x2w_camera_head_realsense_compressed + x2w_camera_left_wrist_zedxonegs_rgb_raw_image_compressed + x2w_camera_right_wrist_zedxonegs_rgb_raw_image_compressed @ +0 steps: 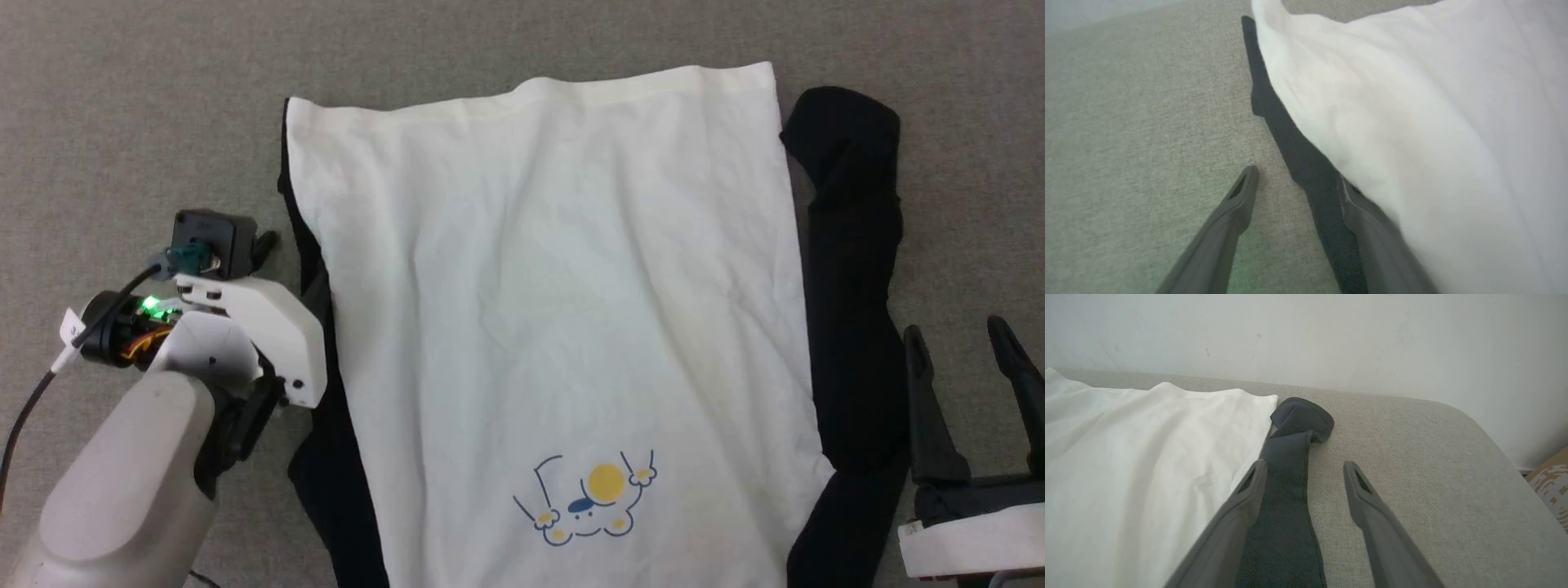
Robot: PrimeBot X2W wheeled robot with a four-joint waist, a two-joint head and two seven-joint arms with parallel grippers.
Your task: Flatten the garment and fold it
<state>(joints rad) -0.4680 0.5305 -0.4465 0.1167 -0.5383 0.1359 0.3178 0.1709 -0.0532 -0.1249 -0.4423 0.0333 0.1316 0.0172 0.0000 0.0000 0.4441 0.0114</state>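
**Shirt flat, neck end cut off**

One shirt (555, 310) lies mid grey cushion (122, 98), print (588, 498) at the near edge, neck out of frame. Two black sleeves: left sleeve (326, 457) mostly hidden under the white body, right sleeve (853, 327) exposed. Left gripper (1296, 179) fingers spread over the left sleeve. Right gripper (955, 327) fingers spread, empty.

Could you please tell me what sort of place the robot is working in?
Probably an indoor room: the garment lies spread on a grey fabric-covered surface with a rounded corner, like a padded table or bed, against a plain pale wall.
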